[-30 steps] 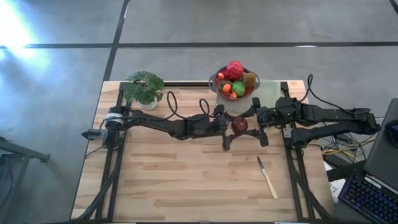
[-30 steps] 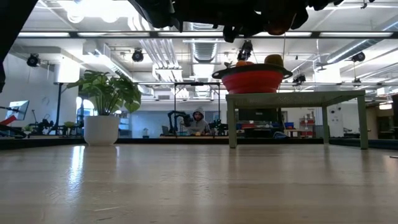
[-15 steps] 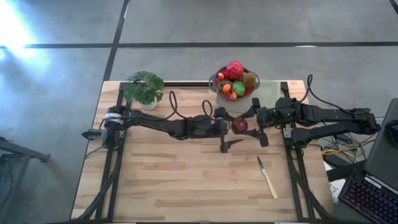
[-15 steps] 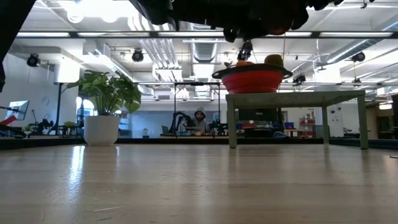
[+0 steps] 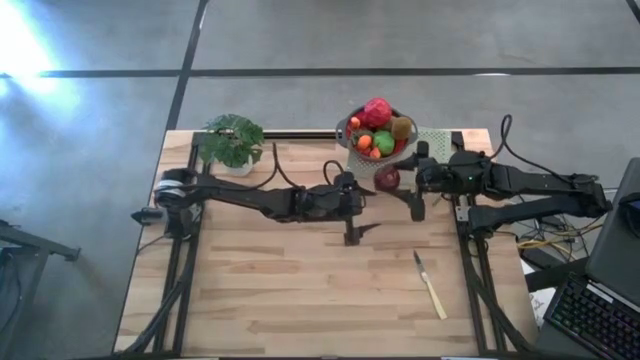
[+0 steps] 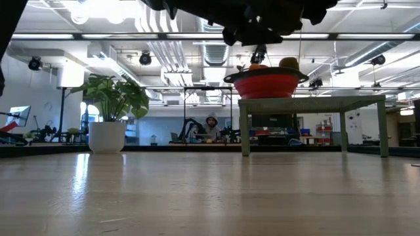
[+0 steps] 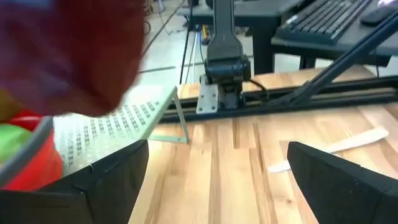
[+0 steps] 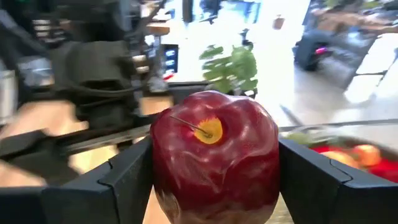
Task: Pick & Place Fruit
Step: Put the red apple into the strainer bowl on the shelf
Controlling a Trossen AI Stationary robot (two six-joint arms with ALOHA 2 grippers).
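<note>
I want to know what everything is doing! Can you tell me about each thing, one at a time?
right gripper: shut on the dark red apple, near the bowl.
dark red apple: held off the table, stem showing.
left gripper: open, holding nothing.
bowl: on the raised rack, holding fruit.
knife: lying flat on the table.
potted plant: upright at the far edge.

A blurred red mass (image 7: 68, 50) (unidentifiable) fills one corner of the left wrist view.
</note>
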